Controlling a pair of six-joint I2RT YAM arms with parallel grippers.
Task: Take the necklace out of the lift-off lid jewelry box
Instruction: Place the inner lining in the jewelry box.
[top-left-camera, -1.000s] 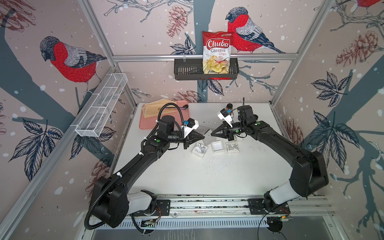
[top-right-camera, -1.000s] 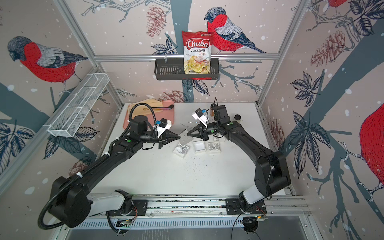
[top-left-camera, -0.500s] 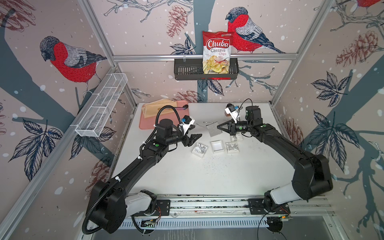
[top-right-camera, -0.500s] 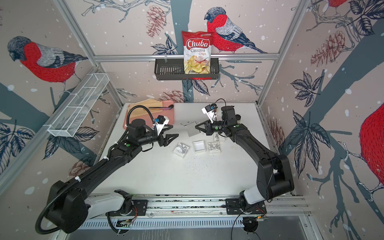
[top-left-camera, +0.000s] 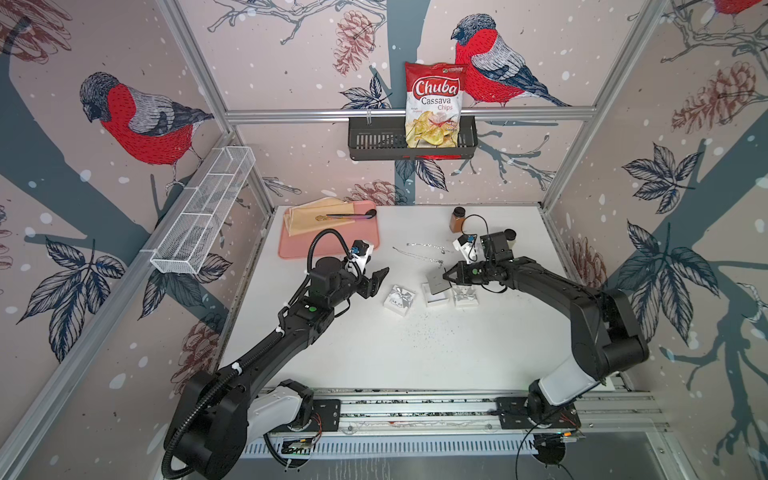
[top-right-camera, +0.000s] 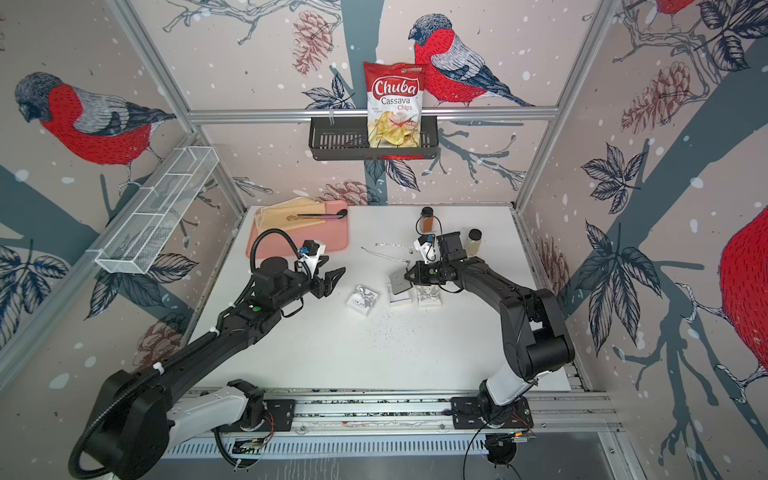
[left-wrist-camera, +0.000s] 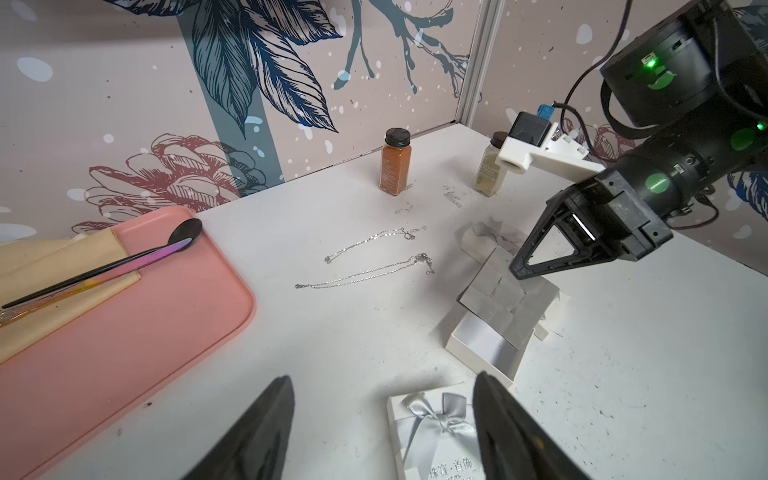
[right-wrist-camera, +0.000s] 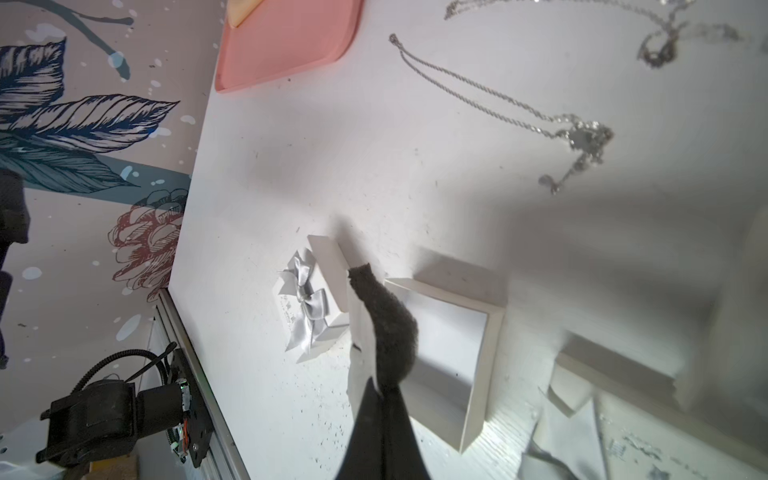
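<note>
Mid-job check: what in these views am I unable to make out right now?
- Bow-topped box: contents hidden by its closed lid in every view.
- Open box: floor partly covered in the left wrist view by the grey insert that the shut right gripper pinches.
- Third box: print on its bow-topped lid too small in both top views, blurred in the right wrist view.
- Pale spice jar: partly behind the right arm's camera mount, left wrist view.
</note>
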